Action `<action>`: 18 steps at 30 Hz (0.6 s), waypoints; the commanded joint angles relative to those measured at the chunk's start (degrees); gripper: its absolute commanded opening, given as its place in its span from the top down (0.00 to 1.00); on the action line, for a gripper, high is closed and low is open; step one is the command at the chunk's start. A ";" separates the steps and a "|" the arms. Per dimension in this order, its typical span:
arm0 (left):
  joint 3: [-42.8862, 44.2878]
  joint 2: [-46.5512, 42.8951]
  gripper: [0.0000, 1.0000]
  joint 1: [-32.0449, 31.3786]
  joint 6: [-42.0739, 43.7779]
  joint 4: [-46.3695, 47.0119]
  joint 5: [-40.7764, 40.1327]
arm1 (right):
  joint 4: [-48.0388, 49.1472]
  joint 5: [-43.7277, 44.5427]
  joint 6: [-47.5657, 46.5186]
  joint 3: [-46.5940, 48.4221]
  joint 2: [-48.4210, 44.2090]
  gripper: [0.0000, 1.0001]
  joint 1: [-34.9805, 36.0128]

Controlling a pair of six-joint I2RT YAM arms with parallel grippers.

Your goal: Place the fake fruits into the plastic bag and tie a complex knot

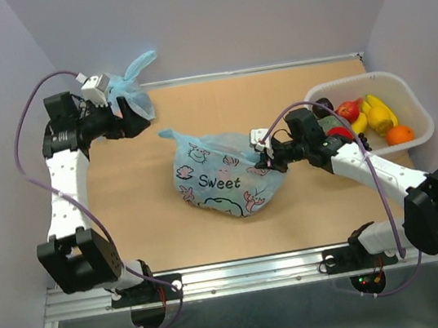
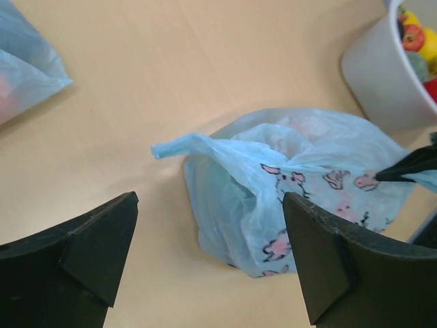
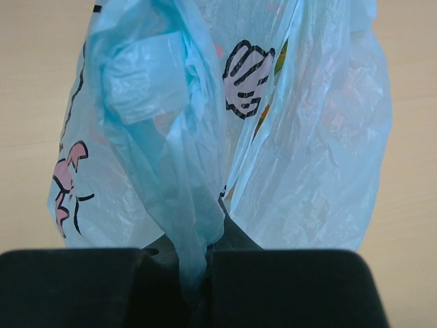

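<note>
The plastic bag (image 1: 222, 182) lies bulging mid-table, light blue with pink cartoon figures. It also shows in the left wrist view (image 2: 307, 178) and the right wrist view (image 3: 314, 137). Its left handle (image 1: 172, 135) sticks out loose. My right gripper (image 1: 272, 158) is shut on the bag's right handle (image 3: 191, 205). My left gripper (image 1: 132, 121) is open and empty at the back left, well apart from the bag; its fingers (image 2: 89, 253) frame the bag from a distance. Fake fruits (image 1: 373, 116) lie in a white bin. No knot shows; the handles are apart.
The white bin (image 1: 418, 114) stands at the right edge and also shows in the left wrist view (image 2: 379, 82). A smaller light-blue bag (image 1: 135, 86) lies at the back left, just behind my left gripper. Grey walls close in the back and both sides.
</note>
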 commanded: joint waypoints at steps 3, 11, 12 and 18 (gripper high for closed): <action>-18.31 -11.38 0.01 2.75 -20.76 15.75 9.16 | 0.09 -1.17 0.48 2.48 -1.65 1.00 0.75; -27.15 -14.23 0.01 -5.07 -38.83 25.10 -7.98 | -0.35 -1.17 -1.37 2.92 -1.48 1.00 0.93; -27.06 -12.74 0.01 -5.42 -40.33 26.24 -8.76 | -0.44 -1.34 -2.06 2.92 -1.39 1.00 0.93; -27.16 -6.67 0.01 -10.16 -48.60 37.06 -12.36 | -0.71 -1.17 -3.74 3.88 -0.25 0.99 0.93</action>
